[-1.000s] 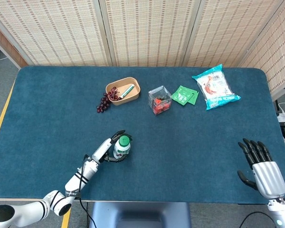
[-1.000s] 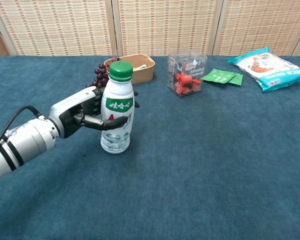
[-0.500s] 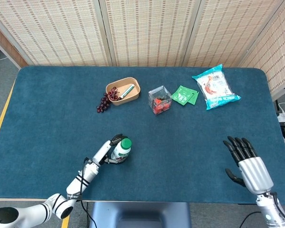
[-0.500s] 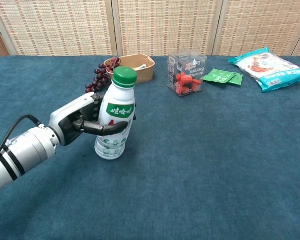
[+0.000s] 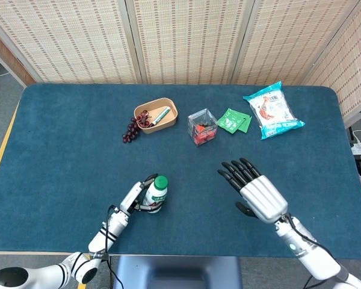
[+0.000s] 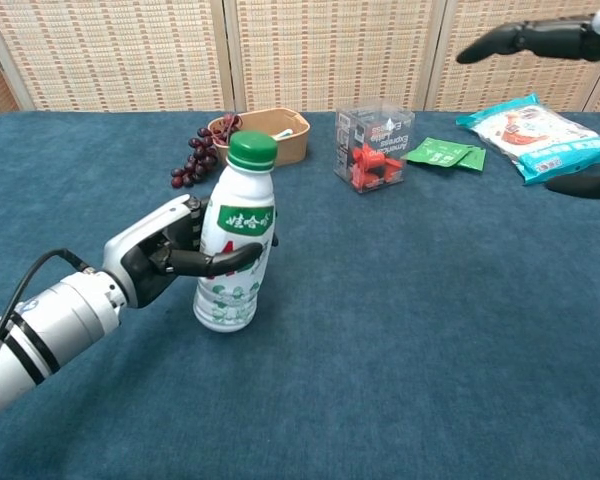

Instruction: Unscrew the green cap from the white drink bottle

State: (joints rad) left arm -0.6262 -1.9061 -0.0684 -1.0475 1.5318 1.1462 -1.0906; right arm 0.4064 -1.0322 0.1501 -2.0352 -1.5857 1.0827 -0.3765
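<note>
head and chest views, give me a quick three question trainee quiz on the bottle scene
1. True or false: the green cap is already off the white drink bottle.
2. Which hand grips the bottle? A) left hand B) right hand C) both
3. Fill in: the right hand's fingers are spread and it holds ____.

Key: 1 false, the cap sits on the bottle's neck. 2 A, its fingers wrap the bottle's body. 3 nothing; it hangs in the air to the bottle's right.
</note>
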